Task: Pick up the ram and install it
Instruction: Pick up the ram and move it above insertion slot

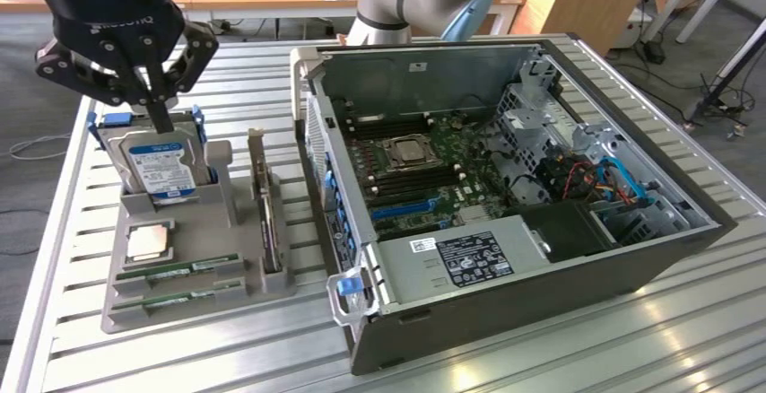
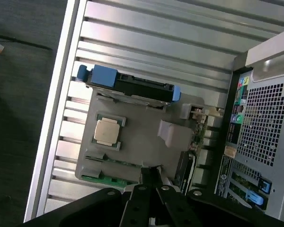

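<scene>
Two green ram sticks (image 1: pixel 179 270) (image 1: pixel 178 300) lie flat, side by side, in slots at the near end of a grey holder tray (image 1: pixel 239 249). In the wrist view one ram stick (image 2: pixel 104 159) sits beside the other (image 2: pixel 100 179), which is partly hidden behind the fingers. My black gripper (image 1: pixel 158 117) hangs well above the tray, its fingers drawn together with nothing between them. In the exterior view it appears in front of the hard drive. In the wrist view the gripper (image 2: pixel 151 174) points at the tray's ram end.
On the same tray a blue-labelled hard drive (image 1: pixel 161 164) stands upright and a silver CPU chip (image 1: pixel 150 242) lies flat. An open computer case (image 1: pixel 647 240) with its motherboard (image 1: pixel 419 173) exposed lies on the exterior view's right, on a slatted metal table (image 1: pixel 575 357).
</scene>
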{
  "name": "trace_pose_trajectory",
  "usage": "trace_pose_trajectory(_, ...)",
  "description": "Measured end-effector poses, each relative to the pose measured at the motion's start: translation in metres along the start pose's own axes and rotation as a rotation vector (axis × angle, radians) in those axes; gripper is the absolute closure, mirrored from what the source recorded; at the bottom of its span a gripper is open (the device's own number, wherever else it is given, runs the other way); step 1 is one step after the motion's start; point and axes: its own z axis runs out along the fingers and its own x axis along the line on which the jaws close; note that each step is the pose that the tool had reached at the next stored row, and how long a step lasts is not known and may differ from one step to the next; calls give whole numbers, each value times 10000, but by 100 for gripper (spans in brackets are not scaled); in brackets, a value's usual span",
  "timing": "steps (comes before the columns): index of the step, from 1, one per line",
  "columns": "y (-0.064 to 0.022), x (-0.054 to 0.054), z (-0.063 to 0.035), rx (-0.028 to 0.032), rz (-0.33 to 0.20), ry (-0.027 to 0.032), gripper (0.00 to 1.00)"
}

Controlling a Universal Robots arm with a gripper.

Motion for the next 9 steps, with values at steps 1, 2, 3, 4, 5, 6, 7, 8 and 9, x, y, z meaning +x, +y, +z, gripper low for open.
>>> trace_pose_trajectory(1, 0, 0, 1, -4, -179, 8, 89)
trace_pose_trajectory(2, 0, 0, 2, -8, -360, 16, 89)
trace_pose_trajectory(3, 0, 0, 2, -13, -539, 24, 89)
trace_pose_trajectory(4, 0, 0, 3, -17, -719, 32, 89)
trace_pose_trajectory(5, 0, 0, 5, -25, -1094, 49, 89)
trace_pose_trajectory(6, 0, 0, 6, -34, -1453, 65, 89)
trace_pose_trajectory(7, 0, 0, 6, -38, -1634, 73, 89)
trace_pose_trajectory(8, 0, 0, 8, -46, -1992, 89, 89)
trace_pose_trajectory(9, -1, 0, 8, -49, -2172, 98, 89)
